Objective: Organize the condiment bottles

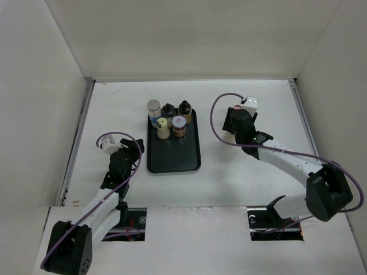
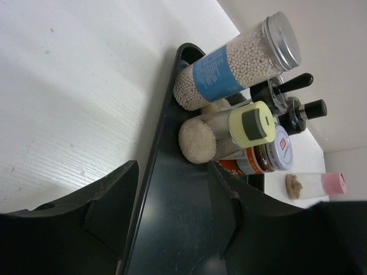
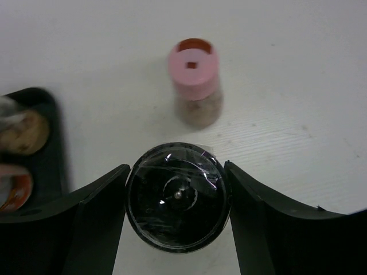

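Tray (image 1: 174, 157): lying lengthwise on the white worktop (image 1: 114, 109).
Far row on the tray: three jars are standing upright along the tray's far rim. The blue-labelled jar (image 2: 221, 71) with a grey metal cap is sitting at the far left corner, with the middle black-topped jar (image 1: 168, 109) and the corner black-topped jar (image 1: 184, 107) to its right.
Second row on the tray: the cream-capped jar (image 2: 229, 134) and the white-lidded jar (image 2: 269, 156) are standing side by side just nearer than the far row.
Pink-capped jar (image 3: 195, 80): standing upright on the worktop, off the tray to its right and apart from it.
Black-lidded jar (image 3: 178, 200): sitting to the right of the tray, between the fingers of the right claw (image 3: 178, 183).
Right claw: gripping the black-lidded jar, a finger pressing on each side of its cap.
Left claw (image 2: 172, 189): hovering at the tray's left long rim, half open with nothing in it, the rim running between its fingers.
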